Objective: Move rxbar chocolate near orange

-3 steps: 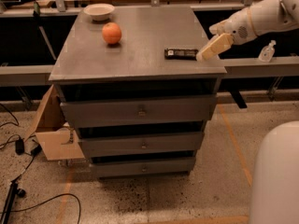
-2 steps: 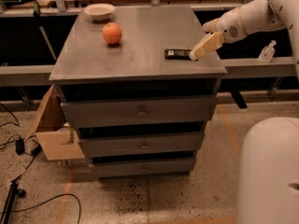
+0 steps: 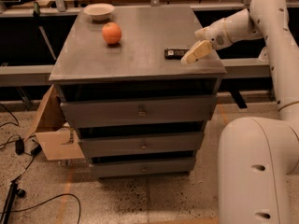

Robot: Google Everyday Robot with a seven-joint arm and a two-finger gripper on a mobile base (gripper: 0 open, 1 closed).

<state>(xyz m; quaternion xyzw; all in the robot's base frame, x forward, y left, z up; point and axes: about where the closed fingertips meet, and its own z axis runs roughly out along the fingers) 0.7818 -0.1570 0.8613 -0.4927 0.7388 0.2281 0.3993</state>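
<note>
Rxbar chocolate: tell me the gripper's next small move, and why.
Probably ease the gripper slightly left and down over the rxbar chocolate to grasp it: the gripper sits at the bar's right end, and the bar lies flat on the cabinet top, far right of the orange.

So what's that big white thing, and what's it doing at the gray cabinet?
The big white thing is a robot: a rolling body with one arm. At the arm's end is its gripper, its kind of hand, hovering at the right edge of the gray cabinet top. There are several pictures, some taken looking down at the cabinet from the front. On top lie a black snack bar, the rxbar chocolate, right beside the gripper, an orange further left, and a white bowl at the back. The bar lies flat, so nothing is held yet. I cannot tell if the gripper touches it.
</note>
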